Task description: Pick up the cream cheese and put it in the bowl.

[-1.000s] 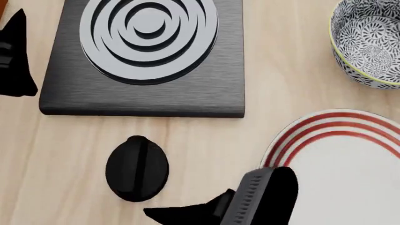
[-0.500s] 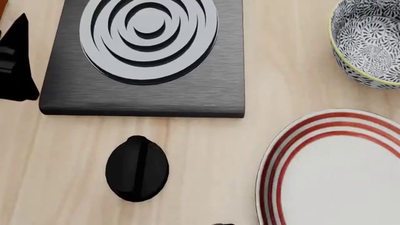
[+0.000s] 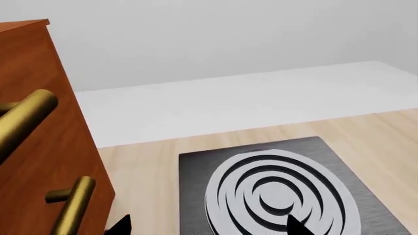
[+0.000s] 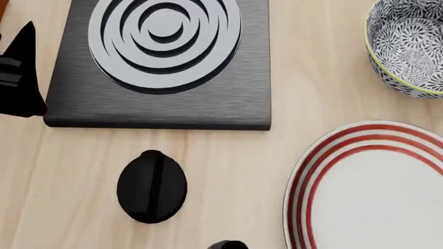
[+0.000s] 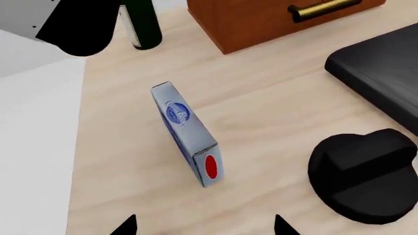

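Observation:
The cream cheese [image 5: 186, 132], a pale blue-grey box with a blue oval label and a red end, stands on its long edge on the wooden table; it shows only in the right wrist view. My right gripper [image 5: 203, 228] is open just short of the box, touching nothing. The patterned bowl [image 4: 408, 46] with its yellow-green rim sits empty at the far right of the head view. My left gripper [image 3: 209, 230] is open and empty above the stove's near left edge, and it appears as a black shape [image 4: 19, 72] at the left of the head view.
A dark stove slab [image 4: 159, 104] carries a grey ringed burner [image 4: 165, 36], with a black knob [image 4: 152, 187] in front. A white plate with red rings [image 4: 374, 192] lies at the near right. A wooden cabinet [image 5: 274, 19] with brass handles and a dark bottle [image 5: 140, 24] stand beyond the box.
My right arm has dropped out of the bottom of the head view, leaving only a small black tip. The left gripper has edged slightly right.

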Available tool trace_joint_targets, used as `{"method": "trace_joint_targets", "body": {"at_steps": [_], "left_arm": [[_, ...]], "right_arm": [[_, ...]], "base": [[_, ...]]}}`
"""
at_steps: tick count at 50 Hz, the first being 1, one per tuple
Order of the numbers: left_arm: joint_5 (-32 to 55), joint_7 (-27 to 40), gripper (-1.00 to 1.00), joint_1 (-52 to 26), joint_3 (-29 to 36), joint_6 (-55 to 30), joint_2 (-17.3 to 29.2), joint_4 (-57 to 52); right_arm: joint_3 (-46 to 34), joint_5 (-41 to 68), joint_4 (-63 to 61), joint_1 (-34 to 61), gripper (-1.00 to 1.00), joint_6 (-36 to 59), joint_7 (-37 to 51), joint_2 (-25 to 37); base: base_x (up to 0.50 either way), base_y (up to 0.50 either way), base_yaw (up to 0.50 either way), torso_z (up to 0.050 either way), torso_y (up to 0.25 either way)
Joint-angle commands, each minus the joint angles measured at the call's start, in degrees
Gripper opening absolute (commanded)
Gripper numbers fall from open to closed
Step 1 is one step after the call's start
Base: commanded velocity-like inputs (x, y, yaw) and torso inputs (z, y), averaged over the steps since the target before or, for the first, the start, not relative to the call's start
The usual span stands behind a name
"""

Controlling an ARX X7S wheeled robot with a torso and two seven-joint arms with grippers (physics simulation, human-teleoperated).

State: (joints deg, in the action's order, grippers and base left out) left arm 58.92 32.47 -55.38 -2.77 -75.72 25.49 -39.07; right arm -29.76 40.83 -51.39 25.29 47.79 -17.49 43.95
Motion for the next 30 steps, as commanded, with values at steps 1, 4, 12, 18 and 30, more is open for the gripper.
{"method": "trace_joint_targets", "body": {"at_steps": [1,4,12,18,30], "left_arm": [[0.18,0.05,1.00,0.50,0.35,0.78,0.51,-0.07],[0.38,0.09,1.00,0.61,0.26,0.86,0.68,-0.07],[1.21,0.48,1.00,0.63,-0.21,0.81,1.04,-0.19],[1.44,0.48,1.00,0.76,-0.16,1.22,1.31,0.06],[2.36,1.08,1.00,1.35,0.22,1.93,0.77,-0.15]], "right_arm": [[-4.52,-5.72,3.96,2.44,1.00,-0.44,-0.17,-2.83],[-5.69,-6.69,3.80,3.12,1.00,-0.03,0.03,-3.38],[-8.73,-8.56,4.80,6.80,1.00,2.61,0.53,-6.32],[-10.17,-9.25,6.12,7.31,1.00,2.16,0.05,-7.49],[-12.46,-10.99,8.41,8.57,1.00,1.63,-0.20,-9.31]], "base": [[0.00,0.00,0.00,0.000,0.000],[0.00,0.00,0.00,0.000,0.000],[0.00,0.00,0.00,0.000,0.000],[0.00,0.00,0.00,0.000,0.000],[0.00,0.00,0.00,0.000,0.000]]}}
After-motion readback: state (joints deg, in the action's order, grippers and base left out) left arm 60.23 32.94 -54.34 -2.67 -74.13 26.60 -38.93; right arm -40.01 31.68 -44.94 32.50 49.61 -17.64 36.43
